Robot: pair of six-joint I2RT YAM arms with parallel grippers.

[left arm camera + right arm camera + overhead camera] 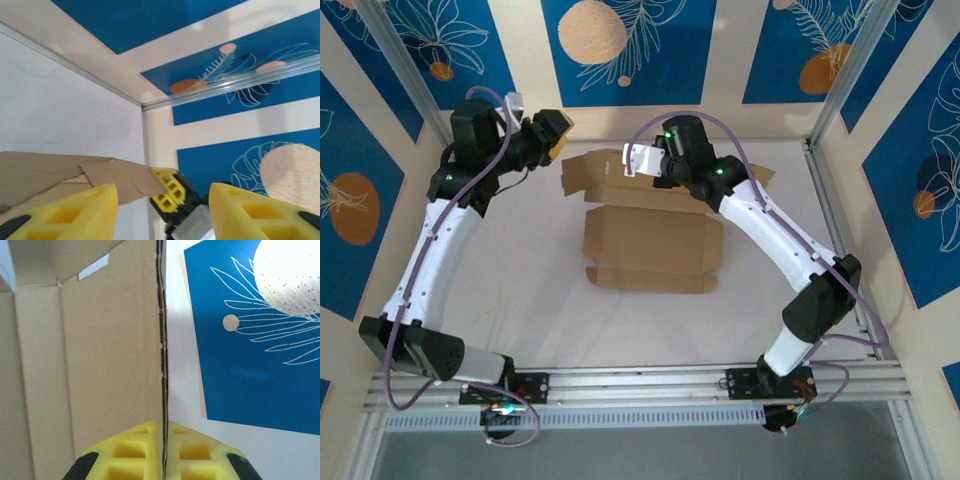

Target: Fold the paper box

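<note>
The box (655, 240) looks half folded: right gripper (164, 432) pinches a raised wall (110, 365), left gripper (161, 200) hangs open near a flap (125, 182), lid left to fold.

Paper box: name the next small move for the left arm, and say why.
Probably ease the left end effector toward the raised flap at the box's far left and close on it. Its jaws stand open with nothing between them, while the right end effector is shut on an upright wall of the paper box, steadying it.
</note>
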